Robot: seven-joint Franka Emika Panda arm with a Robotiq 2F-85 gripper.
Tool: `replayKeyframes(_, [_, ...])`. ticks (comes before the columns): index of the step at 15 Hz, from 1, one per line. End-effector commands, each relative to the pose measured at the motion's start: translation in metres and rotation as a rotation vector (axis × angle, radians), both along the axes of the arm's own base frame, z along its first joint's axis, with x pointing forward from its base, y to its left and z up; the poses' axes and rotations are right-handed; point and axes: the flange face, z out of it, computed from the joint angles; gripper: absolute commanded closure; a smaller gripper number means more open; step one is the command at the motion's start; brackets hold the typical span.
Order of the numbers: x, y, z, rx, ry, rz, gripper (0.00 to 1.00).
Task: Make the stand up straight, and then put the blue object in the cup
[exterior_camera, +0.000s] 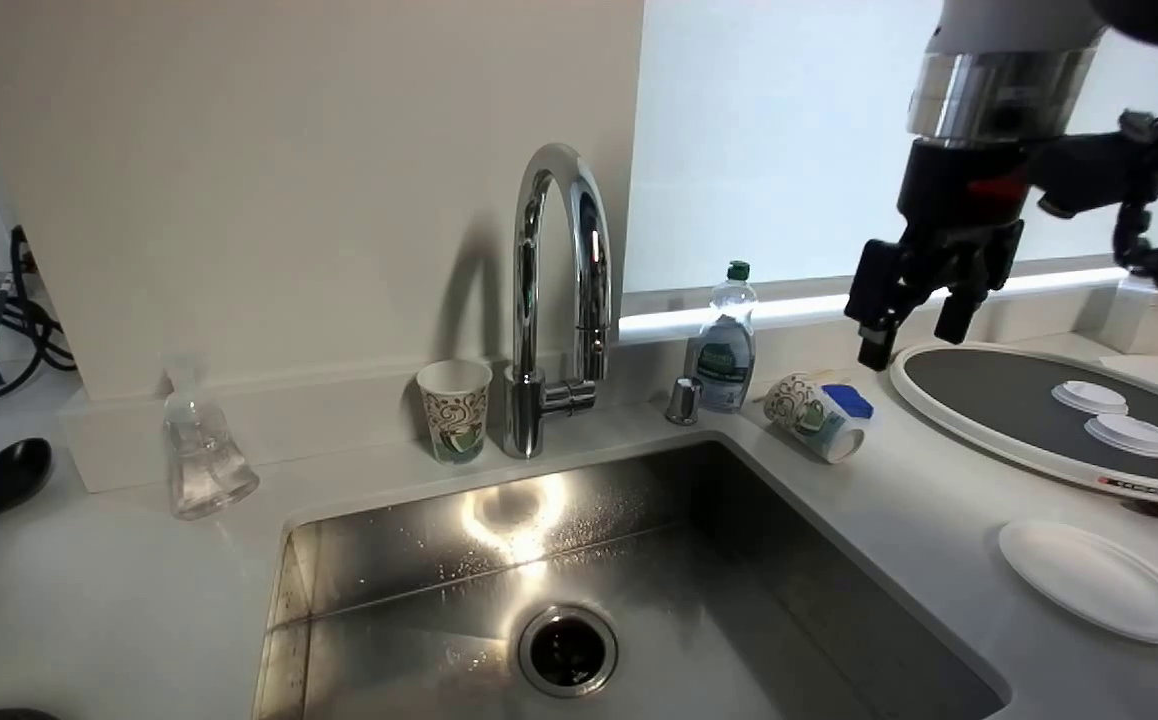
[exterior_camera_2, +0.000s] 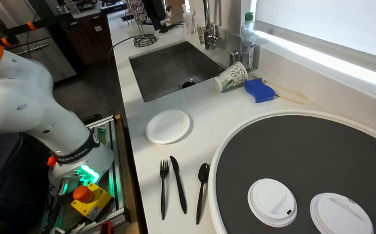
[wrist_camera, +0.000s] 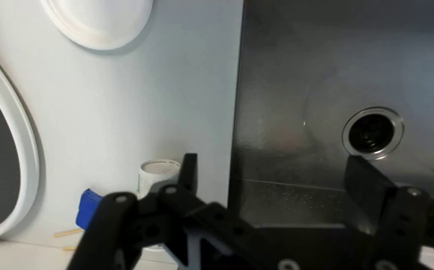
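Observation:
A white paper cup with a leafy brown pattern point(exterior_camera: 819, 418) lies on its side at the sink's back corner, its base turned away from the wall. It also shows in an exterior view point(exterior_camera_2: 231, 76) and in the wrist view point(wrist_camera: 159, 168), where a finger partly hides it. A blue sponge point(exterior_camera: 849, 401) lies close beside it, also in an exterior view point(exterior_camera_2: 259, 90) and partly covered in the wrist view point(wrist_camera: 87, 206). No plain white cup is in view. My gripper point(exterior_camera: 914, 340) is open and empty, raised above the counter; its spread fingers show in the wrist view point(wrist_camera: 272, 165).
A similar patterned cup point(exterior_camera: 454, 410) stands upright by the tall faucet point(exterior_camera: 527, 300). A soap bottle point(exterior_camera: 724, 350) and a chrome knob point(exterior_camera: 684, 400) stand near the tipped cup. The sink point(exterior_camera: 659, 600), turntable point(exterior_camera_2: 305, 146), plate point(exterior_camera_2: 168, 126) and thin wooden sticks point(exterior_camera_2: 285, 88) lie around.

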Motion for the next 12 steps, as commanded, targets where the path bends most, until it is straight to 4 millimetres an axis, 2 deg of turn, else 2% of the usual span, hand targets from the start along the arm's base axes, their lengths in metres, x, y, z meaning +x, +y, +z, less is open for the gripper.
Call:
replayKeyframes(1, [0.038, 0.003, -0.04, -0.019, -0.01, -0.196, 0.0])
replayKeyframes(7, [0.097, -0.021, -0.083, -0.013, -0.058, -0.528, 0.0])
replayKeyframes(12, [0.137, -0.041, -0.097, 0.012, -0.09, -0.804, 0.0])
